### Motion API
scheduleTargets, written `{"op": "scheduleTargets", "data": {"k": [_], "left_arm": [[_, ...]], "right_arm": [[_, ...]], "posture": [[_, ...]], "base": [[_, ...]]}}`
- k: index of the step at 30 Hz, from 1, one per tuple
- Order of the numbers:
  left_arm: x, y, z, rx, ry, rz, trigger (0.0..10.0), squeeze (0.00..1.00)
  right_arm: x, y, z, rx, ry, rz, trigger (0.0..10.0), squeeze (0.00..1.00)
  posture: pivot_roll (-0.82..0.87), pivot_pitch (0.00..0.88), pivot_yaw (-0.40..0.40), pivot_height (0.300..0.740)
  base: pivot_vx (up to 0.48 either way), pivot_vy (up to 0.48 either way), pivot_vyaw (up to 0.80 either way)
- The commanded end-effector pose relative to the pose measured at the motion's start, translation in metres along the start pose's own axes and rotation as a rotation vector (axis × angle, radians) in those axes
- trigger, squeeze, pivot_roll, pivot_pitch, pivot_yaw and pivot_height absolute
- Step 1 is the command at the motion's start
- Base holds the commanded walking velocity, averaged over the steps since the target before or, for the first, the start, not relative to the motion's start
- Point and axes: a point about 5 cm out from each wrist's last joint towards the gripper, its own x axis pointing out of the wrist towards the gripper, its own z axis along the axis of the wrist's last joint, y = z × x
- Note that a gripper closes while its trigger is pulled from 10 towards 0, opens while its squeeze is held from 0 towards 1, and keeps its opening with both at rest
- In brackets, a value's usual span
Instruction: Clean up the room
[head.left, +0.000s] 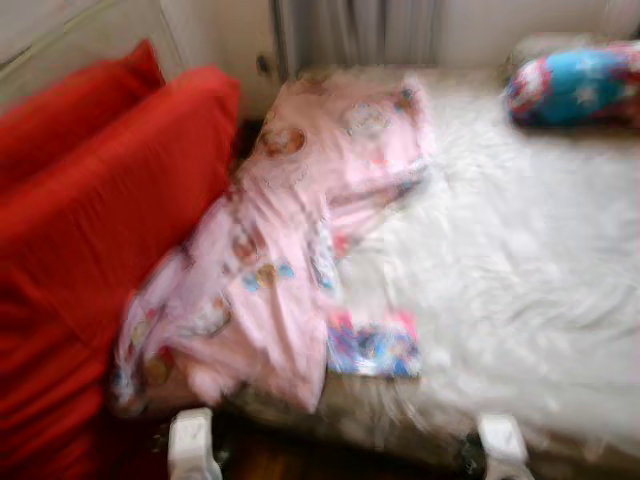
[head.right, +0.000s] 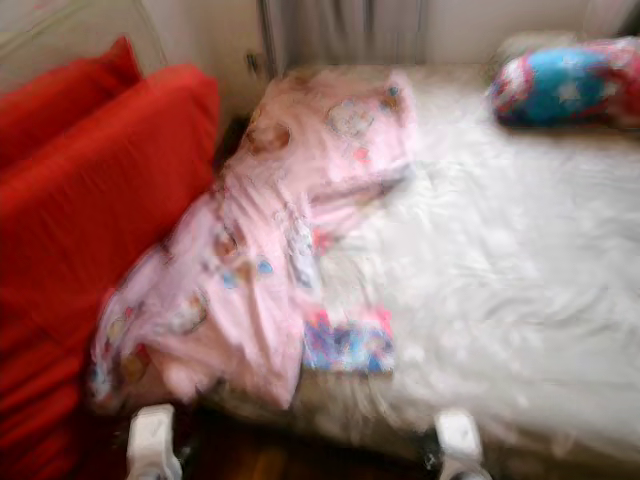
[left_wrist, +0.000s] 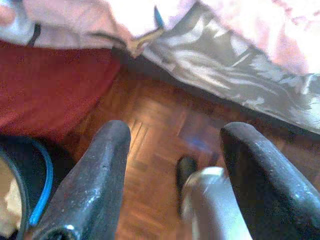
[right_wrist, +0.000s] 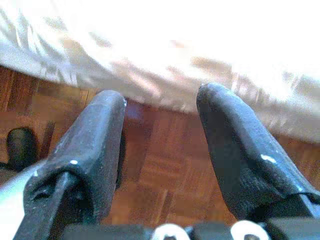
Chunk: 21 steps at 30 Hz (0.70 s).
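Broadly, a bed with a white sheet occupies the middle and right of the head views, which are blurred. Against its left side stands a red sofa with a red cushion at its back. A pink printed duvet, crumpled, lies along the left part of the bed from the head end to the foot end, its lower corner hanging over the edge next to the sofa. A rolled blue-and-red patterned blanket lies at the far right corner of the bed. A small colourful magazine rests near the foot edge, touching the duvet. Grey curtains hang behind the bed.

The left end effector hangs low over the parquet floor beside the bed's edge, its two black fingers spread apart and holding nothing. The right end effector likewise hangs above the parquet before the bed's draped side, released, fingers apart and empty.
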Motion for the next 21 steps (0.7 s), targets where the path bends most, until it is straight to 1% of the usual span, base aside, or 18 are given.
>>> {"op": "scheduleTargets", "data": {"k": [1,4,5,7,8,10,11,12,13,14,16,17,19,20,21], "left_arm": [[-0.003,0.015,-0.007,-0.002,0.024,0.043,10.0,0.00],[0.001,0.009,0.010,0.005,-0.049,0.007,10.0,0.00],[0.001,0.009,0.010,0.005,-0.049,0.007,10.0,0.00],[0.003,0.005,0.020,0.012,-0.096,-0.018,10.0,0.00],[0.004,0.003,0.028,0.004,-0.138,-0.032,10.0,0.00],[0.005,0.002,0.031,-0.003,-0.153,-0.036,10.0,0.00],[0.006,0.001,0.039,-0.008,-0.187,-0.050,10.0,0.00],[0.006,0.000,0.042,-0.007,-0.205,-0.058,10.0,0.00],[0.007,-0.001,0.051,-0.033,-0.243,-0.068,10.0,0.00],[0.007,-0.001,0.057,-0.057,-0.272,-0.074,10.0,0.00],[0.006,-0.001,0.068,-0.080,-0.333,-0.092,10.0,0.00],[0.005,-0.003,0.077,-0.080,-0.380,-0.115,10.0,0.00],[0.002,-0.009,0.091,-0.034,-0.458,-0.158,10.0,0.00],[-0.002,-0.012,0.104,-0.004,-0.531,-0.189,10.0,0.00],[-0.004,-0.013,0.109,-0.003,-0.561,-0.193,10.0,0.00]], "right_arm": [[0.002,0.013,0.001,0.031,-0.002,0.037,10.0,0.00],[0.004,0.014,0.010,0.046,-0.037,0.057,10.0,0.00],[0.004,0.014,0.010,0.046,-0.037,0.057,10.0,0.00],[0.006,0.017,0.019,0.044,-0.069,0.075,10.0,0.00],[0.007,0.019,0.029,0.041,-0.105,0.092,10.0,0.00],[0.008,0.020,0.033,0.040,-0.119,0.098,10.0,0.00],[0.009,0.021,0.043,0.038,-0.158,0.110,10.0,0.00],[0.009,0.022,0.049,0.038,-0.179,0.115,10.0,0.00],[0.010,0.023,0.059,0.043,-0.220,0.121,10.0,0.00],[0.010,0.022,0.066,0.060,-0.248,0.123,10.0,0.00],[0.010,0.022,0.079,0.095,-0.305,0.132,10.0,0.00],[0.009,0.022,0.090,0.110,-0.357,0.144,10.0,0.00],[0.008,0.024,0.106,0.104,-0.426,0.179,10.0,0.00],[0.006,0.029,0.117,0.071,-0.485,0.216,10.0,0.00],[0.005,0.032,0.121,0.061,-0.507,0.231,10.0,0.00]], "posture": [[-0.07,0.145,0.026,0.740],[-0.08,0.147,0.025,0.740],[-0.08,0.147,0.025,0.740],[-0.07,0.149,0.025,0.740],[-0.07,0.150,0.025,0.740],[-0.07,0.150,0.025,0.740],[-0.08,0.152,0.026,0.740],[-0.08,0.152,0.026,0.740],[-0.08,0.152,0.026,0.740],[-0.08,0.153,0.025,0.740],[-0.08,0.156,0.025,0.740],[-0.07,0.156,0.024,0.740],[-0.07,0.156,0.025,0.740],[-0.08,0.157,0.026,0.740],[-0.08,0.159,0.027,0.740]], "base": [[0.000,0.000,0.00],[0.000,0.000,0.00],[0.000,0.000,0.00],[0.000,0.000,0.00],[0.000,0.000,0.00],[0.000,0.000,0.00],[0.000,0.000,0.00],[0.000,0.000,0.00],[0.000,0.000,0.00],[0.000,0.000,0.00],[0.000,0.000,0.00],[0.000,0.000,0.00],[0.000,0.000,0.00],[0.000,0.000,0.00],[0.000,0.000,0.00]]}}
